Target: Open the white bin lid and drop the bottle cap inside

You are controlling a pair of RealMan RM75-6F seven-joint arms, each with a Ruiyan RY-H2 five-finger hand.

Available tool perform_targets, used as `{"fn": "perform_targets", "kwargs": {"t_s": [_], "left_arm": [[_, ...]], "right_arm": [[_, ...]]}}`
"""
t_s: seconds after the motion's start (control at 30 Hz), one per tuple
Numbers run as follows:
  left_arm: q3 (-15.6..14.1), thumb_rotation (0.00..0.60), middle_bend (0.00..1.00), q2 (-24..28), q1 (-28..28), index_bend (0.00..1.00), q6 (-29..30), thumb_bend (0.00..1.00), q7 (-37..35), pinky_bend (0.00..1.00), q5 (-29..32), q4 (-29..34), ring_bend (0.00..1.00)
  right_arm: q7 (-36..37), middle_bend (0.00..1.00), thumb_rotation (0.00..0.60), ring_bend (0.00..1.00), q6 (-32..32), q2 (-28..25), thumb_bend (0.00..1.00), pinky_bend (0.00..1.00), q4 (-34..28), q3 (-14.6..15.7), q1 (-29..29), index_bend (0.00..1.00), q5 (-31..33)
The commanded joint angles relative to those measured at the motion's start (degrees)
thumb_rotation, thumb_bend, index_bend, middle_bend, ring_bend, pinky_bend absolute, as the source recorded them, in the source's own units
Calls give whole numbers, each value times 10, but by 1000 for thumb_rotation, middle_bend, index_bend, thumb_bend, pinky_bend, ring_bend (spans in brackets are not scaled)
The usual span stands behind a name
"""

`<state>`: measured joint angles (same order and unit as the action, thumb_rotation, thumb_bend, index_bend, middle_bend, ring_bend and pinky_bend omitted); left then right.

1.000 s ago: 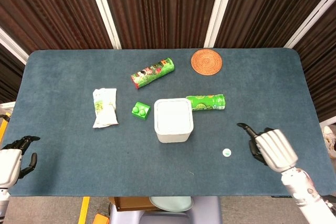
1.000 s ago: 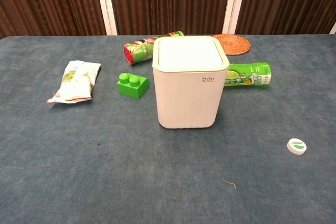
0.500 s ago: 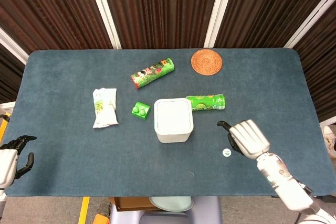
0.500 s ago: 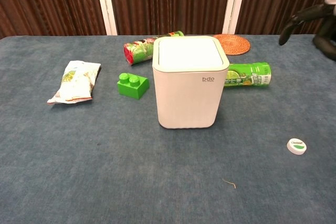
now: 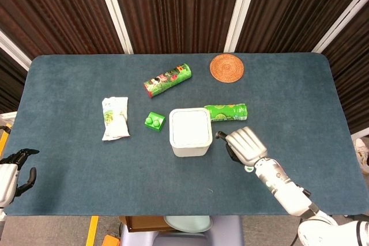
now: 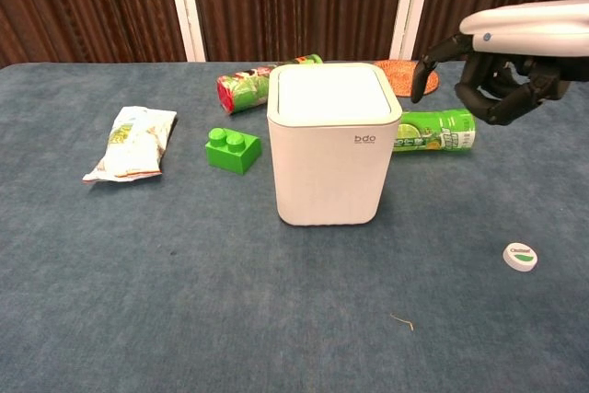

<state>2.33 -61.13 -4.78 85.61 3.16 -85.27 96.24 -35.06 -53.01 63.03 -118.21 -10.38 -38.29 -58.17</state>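
Head view first: I have the white bin (image 5: pixel 189 132) standing upright at the middle of the table (image 5: pixel 69 159), lid (image 5: pixel 189 126) shut and facing straight up, its printed front wall turned toward me. It is squarish, so I cannot give it a long axis. The bottle cap (image 6: pixel 520 257) lies flat on the cloth, well to the right of the bin and nearer to me; in the head view my own wrist all but covers it.

My right hand (image 5: pixel 244 145) hangs above the table just right of the bin, not touching it, fingers (image 6: pixel 425 75) apart and loosely curled around nothing, index finger reaching toward the bin's upper right edge. A second ago that hand was far out to the right, beyond the cap; it has since travelled past the cap to the bin's side. Bin and cap have not shifted.

My left hand (image 5: pixel 10 171) sits at the table edge, far left of the bin, fingers spread and holding nothing.

Behind the bin's right side lies a green bottle (image 5: pixel 227 112), to its left a green brick (image 5: pixel 154 121).
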Motion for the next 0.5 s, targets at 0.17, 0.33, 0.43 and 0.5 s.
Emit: {"fn": "perform_targets", "kwargs": {"t_s": [0.17,0.33,0.43,0.5], "left_arm": [[0,600,287,0,0,304,0,545,0,472,0,0,357],[0,600,287,1,1,307,0,546,0,472,0,0,357],[0,600,287,1,1,309,1,546,0,472,-1,0,357],[0,600,287,0,1,310,0,546,0,472,-1,0,357]], "right_arm": [[11,917,600,899,4,25,808,776,24,-1,-28,435,19],[21,917,600,899,2,37,808,776,36,-2,-42,435,29],[25,917,600,899,1,40,809,776,42,0,-48,435,32],[27,917,600,899,-2,42,808,776,45,4,-51,435,33]]}}
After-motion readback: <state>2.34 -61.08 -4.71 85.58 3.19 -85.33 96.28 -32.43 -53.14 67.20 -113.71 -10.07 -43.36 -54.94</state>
